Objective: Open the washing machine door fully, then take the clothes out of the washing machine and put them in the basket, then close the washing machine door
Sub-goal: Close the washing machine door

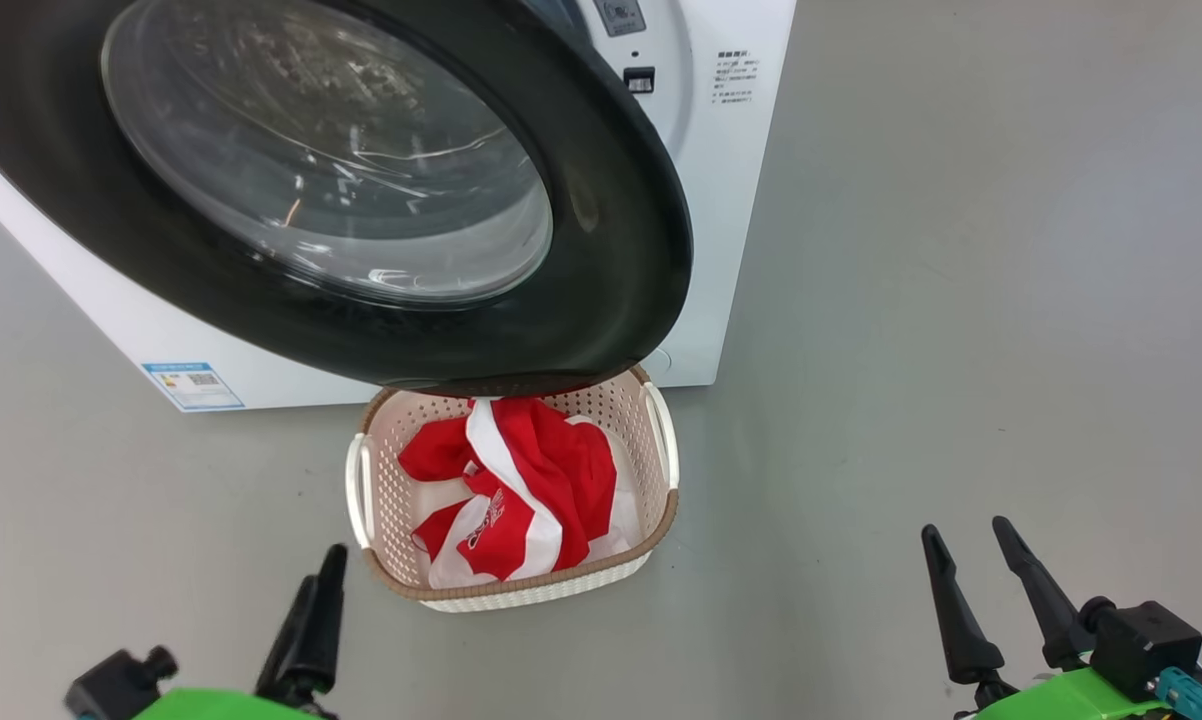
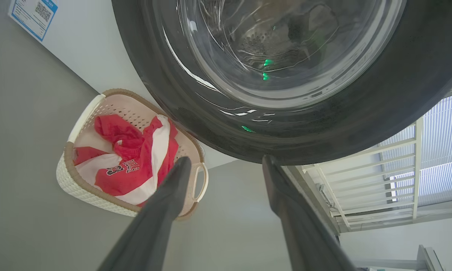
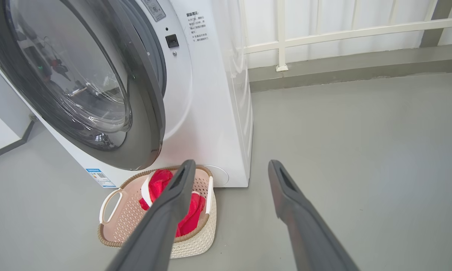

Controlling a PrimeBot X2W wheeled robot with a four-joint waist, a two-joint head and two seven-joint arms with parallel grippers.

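Observation:
The washing machine (image 1: 731, 200) stands at the top, and its black-rimmed door (image 1: 621, 250) is swung out over the back of the basket (image 1: 521, 590). Red and white clothes (image 1: 531, 470) lie heaped inside the basket. My left gripper (image 1: 326, 570) is low at the left, just short of the basket's front corner, open and empty. My right gripper (image 1: 965, 528) is open and empty at the lower right, well clear of the basket. In the left wrist view, my left gripper (image 2: 226, 160) points at the door (image 2: 361, 124), with the clothes (image 2: 135, 162) to its left. In the right wrist view, my right gripper (image 3: 231, 163) faces the machine's (image 3: 211, 113) lower corner.
Grey floor (image 1: 961, 300) stretches wide to the right of the machine. A white railing (image 3: 323, 35) runs along the wall behind it. A blue label (image 1: 193, 385) sits on the machine's lower left front.

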